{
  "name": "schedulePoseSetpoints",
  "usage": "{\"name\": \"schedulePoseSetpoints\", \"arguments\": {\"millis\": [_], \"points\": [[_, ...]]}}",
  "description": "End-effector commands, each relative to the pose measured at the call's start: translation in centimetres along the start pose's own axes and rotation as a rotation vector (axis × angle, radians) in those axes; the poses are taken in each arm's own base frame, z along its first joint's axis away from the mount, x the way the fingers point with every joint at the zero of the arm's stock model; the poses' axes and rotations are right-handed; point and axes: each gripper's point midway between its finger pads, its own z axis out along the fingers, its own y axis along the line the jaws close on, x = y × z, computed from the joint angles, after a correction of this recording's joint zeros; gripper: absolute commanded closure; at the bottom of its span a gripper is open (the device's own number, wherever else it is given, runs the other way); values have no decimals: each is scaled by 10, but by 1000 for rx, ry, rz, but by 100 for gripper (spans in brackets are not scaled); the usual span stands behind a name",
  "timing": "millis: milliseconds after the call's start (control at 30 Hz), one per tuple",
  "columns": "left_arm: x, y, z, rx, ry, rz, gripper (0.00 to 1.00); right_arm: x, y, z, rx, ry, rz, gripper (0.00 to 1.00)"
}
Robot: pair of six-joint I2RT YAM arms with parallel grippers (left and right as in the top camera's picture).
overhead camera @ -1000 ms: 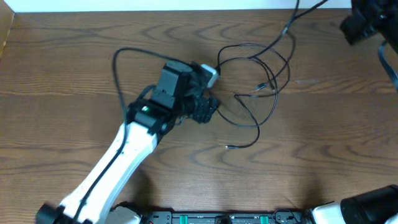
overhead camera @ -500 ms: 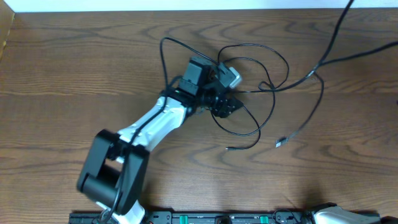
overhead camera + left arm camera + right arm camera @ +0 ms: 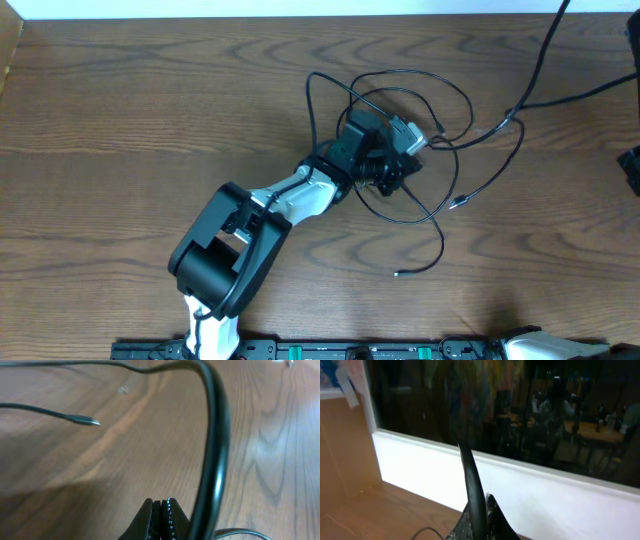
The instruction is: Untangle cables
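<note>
Our left claw [image 3: 161, 504] is moving with its fingers pressed together inside the tangle just past the centre of the table [image 3: 120, 130]. One of the cables [image 3: 220, 440] is running just beside them, pinched or not we cannot tell. Our right claw [image 3: 479, 505] is pinching a black strand, lifted high; we are judging that it is drawing the strands out toward two o'clock while the left one is moving among the loops.

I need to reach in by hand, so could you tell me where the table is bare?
Widest bare wood: the left half of the table, between its left edge and the left arm. Also free: the near right corner, below the plug ends. Crowded: where the cables loop around the left gripper.
</note>
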Motion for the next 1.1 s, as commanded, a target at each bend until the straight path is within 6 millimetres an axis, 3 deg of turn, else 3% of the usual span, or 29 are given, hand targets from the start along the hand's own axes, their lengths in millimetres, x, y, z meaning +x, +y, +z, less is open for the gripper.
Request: {"name": "schedulePoseSetpoints", "arguments": {"millis": [0, 133, 167, 200, 300, 367, 467, 567, 767, 967, 1067], "points": [[-65, 25, -60, -91, -169, -109, 93, 10, -21, 3, 121, 42, 3, 99], [-123, 48, -151, -201, -351, -149, 93, 24, -38, 9, 218, 98, 1, 99], [-137, 52, -181, -240, -401, -142, 93, 27, -41, 11, 232, 109, 0, 99], [-152, 56, -225, -299, -467, -132, 93, 33, -45, 17, 252, 135, -1, 99], [-167, 62, -316, -449, -578, -111, 93, 48, -54, 30, 294, 190, -6, 99], [-164, 62, -368, -553, -624, -119, 93, 59, -62, 39, 334, 231, -12, 99], [-140, 60, -440, -726, -654, -186, 93, 75, -82, 49, 429, 289, -24, 99], [-106, 57, -484, -862, -650, -294, 93, 85, -112, 52, 579, 319, -13, 99], [-32, 58, -525, -1053, -597, -577, 93, 104, -198, 17, 1090, 325, 100, 99], [62, 60, -581, -1443, -525, -942, 93, 137, -257, -14, 1329, 350, 225, 99], [93, 50, -604, -1594, -605, -1148, 93, 152, -284, -33, 1406, 349, 305, 99]]}}
